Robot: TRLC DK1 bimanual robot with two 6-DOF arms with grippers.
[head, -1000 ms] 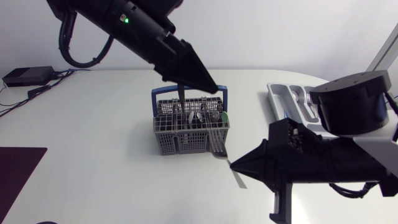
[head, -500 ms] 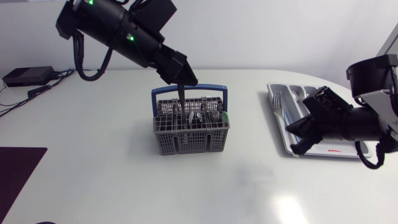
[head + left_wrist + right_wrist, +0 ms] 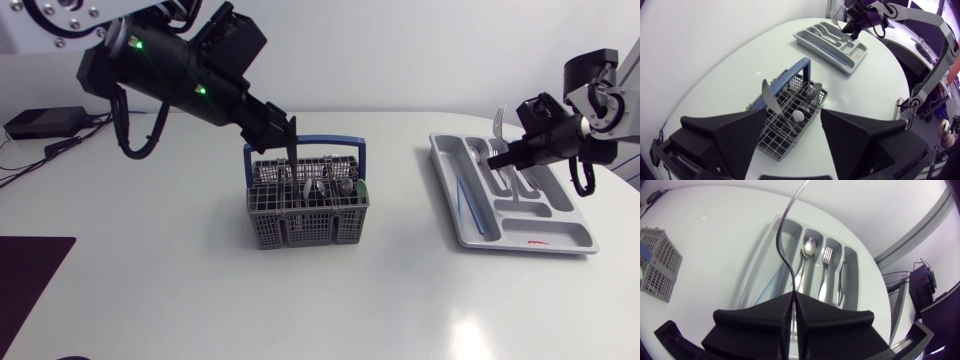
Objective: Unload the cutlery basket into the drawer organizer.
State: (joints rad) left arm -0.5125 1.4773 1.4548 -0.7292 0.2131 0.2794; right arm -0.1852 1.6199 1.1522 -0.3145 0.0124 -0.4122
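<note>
While the right gripper stands over the drawer organizer with its fingers pressed together on a slim piece of cutlery, I would say the step in hand is the putting-away of that piece; it shows edge-on and rears up out of the claw, so I cannot tell which sort it is. Just beyond it the slots already hold a spoon and a fork, side by side. The next move, to my eye, calls for tipping the piece down flat, lining it up with the slot of its own kind, lowering it, and only then letting go; dropped from here it might bounce or land crosswise. Well apart, across the table, sits the cutlery basket, not yet emptied; a blade stands up in it. The left gripper hangs above it, fingers about half open and touching nothing. A second ago the right gripper was well above the table, in front and to the right of the basket; it has since swung clear across to the organizer. The left one has slid along the basket's back edge; the basket has not stirred.
</note>
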